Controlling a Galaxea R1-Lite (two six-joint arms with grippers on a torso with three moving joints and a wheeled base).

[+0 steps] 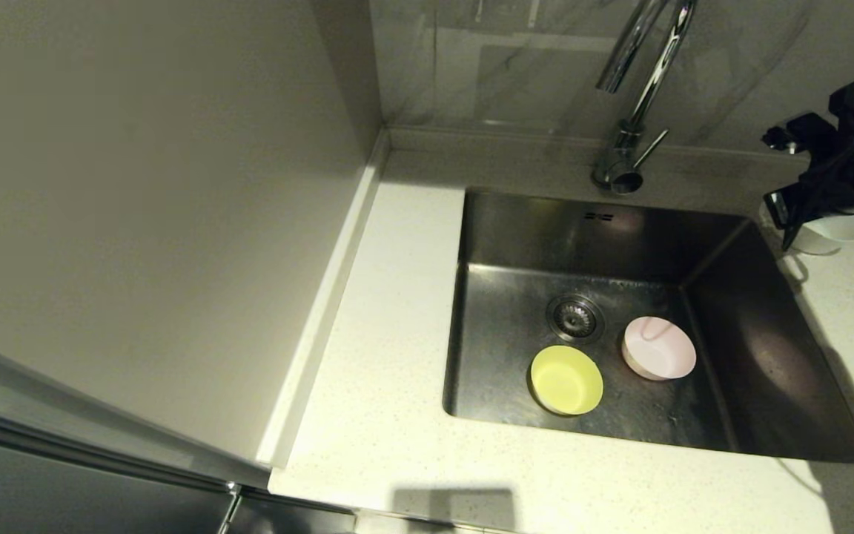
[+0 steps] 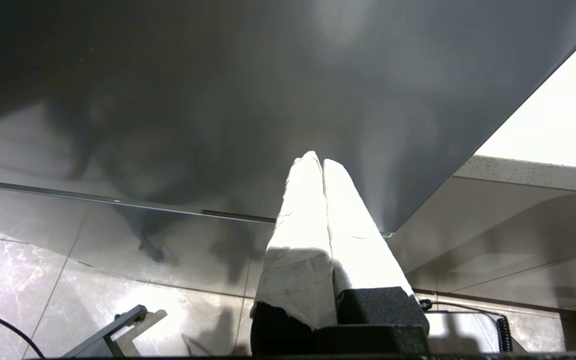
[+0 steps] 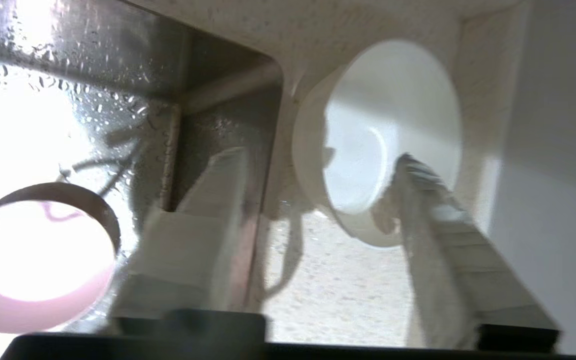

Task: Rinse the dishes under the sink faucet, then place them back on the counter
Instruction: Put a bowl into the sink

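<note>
On the table (image 1: 397,415) to the right of the sink (image 1: 768,348), by the back wall: white bowl (image 1: 831,233) sitting upright near the basin's far right corner, partly hidden under the right tool (image 1: 805,215). Right tool (image 3: 318,200) hovering at that bowl (image 3: 388,140), fingers spread apart, one fingertip (image 3: 413,170) overlapping the bowl's inside, the other (image 3: 223,170) hanging over the sink edge; not gripping anything. Down on the wet basin floor: yellow bowl (image 1: 566,380) lying toward the near wall, pale pink bowl (image 1: 658,348) tilting beside it to the right, both close to the drain strainer (image 1: 575,317), neither touching it. Pink bowl (image 3: 38,260) also showing in the right wrist view. Faucet (image 1: 638,96) rising from the back rim, spout reaching over the basin, no water seen running. Left tool (image 2: 318,165) parking low beside a dark cabinet front, fingers (image 2: 303,225) pressing together, clenched on nothing.
</note>
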